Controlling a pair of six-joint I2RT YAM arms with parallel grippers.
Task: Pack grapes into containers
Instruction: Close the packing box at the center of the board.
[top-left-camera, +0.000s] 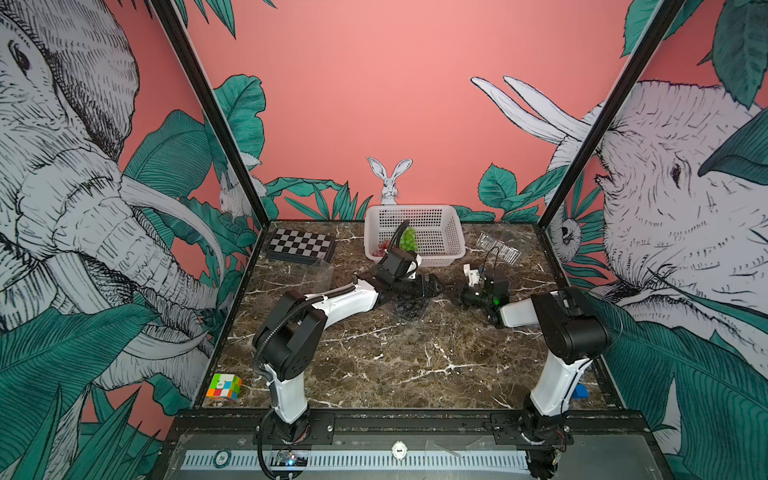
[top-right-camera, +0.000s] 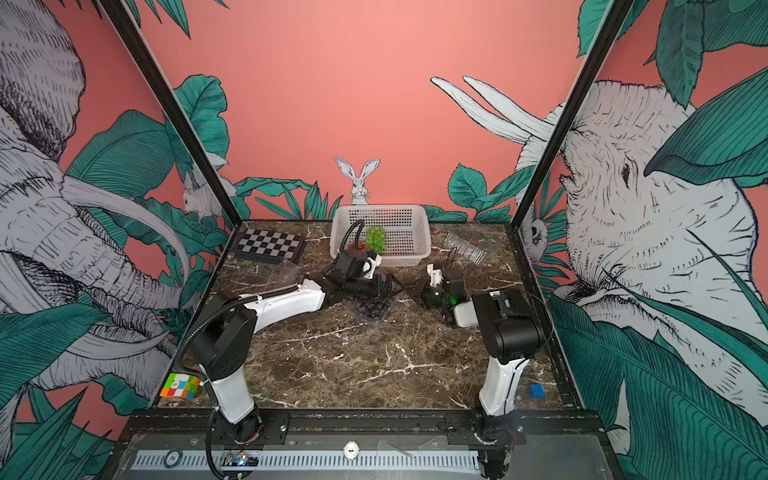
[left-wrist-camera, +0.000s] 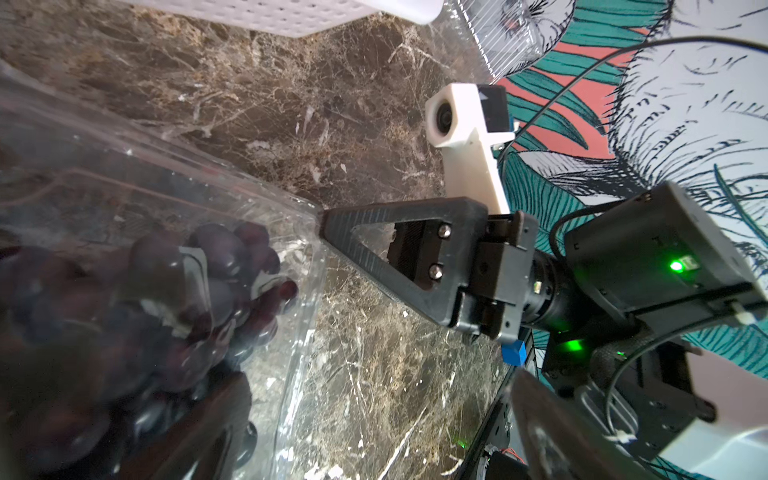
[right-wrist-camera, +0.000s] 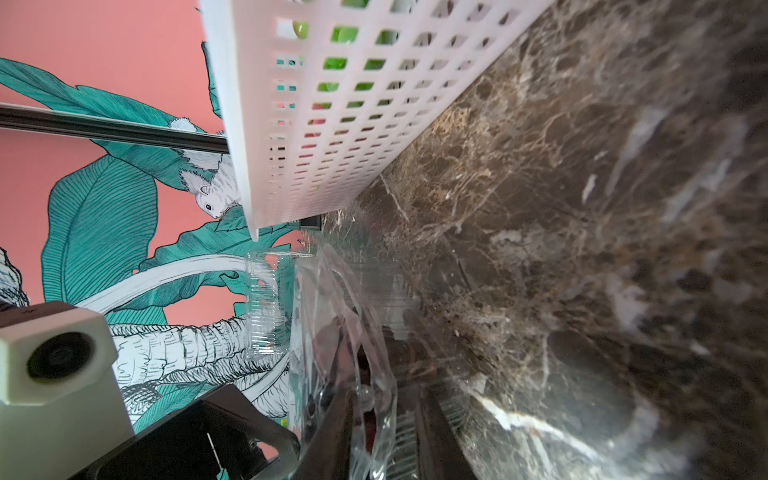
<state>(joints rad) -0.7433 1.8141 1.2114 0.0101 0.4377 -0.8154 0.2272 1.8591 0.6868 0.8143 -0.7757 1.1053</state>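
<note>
Three thin, clear plastic containers with rounded corners stood on the brown, white-veined marble worktop (top-left-camera: 395, 365). One container (left-wrist-camera: 124, 166) lay directly under the left fingers (left-wrist-camera: 216, 411) and held one bunch of glossy dark purple grapes (left-wrist-camera: 216, 257), round and tightly clustered. The left fingers were spread wide and released, gripping nothing, one of them above the grapes.

The right fingers (left-wrist-camera: 399, 209), black open triangular frames with a ribbed surface, met that container's far right corner at their tips. In the right wrist view a crinkled clear flap of it sat between them across a narrow gap. I could not tell whether they pinched it.

A second, empty ribbed container (top-left-camera: 498, 248) lay beyond the right fingers. The third container (top-left-camera: 318, 270) lay outward of the left fingers, beside one checkered black-and-silver board (top-left-camera: 301, 245).

Beyond both pairs of fingers stood one white perforated plastic basket (top-left-camera: 415, 208). It held two more bunches: bright green grapes (top-left-camera: 408, 240) and red grapes (top-left-camera: 380, 248).

Well behind the fingers, at the near corners, sat one multicoloured puzzle cube (top-left-camera: 224, 386) and one small blue block (top-left-camera: 579, 390).
</note>
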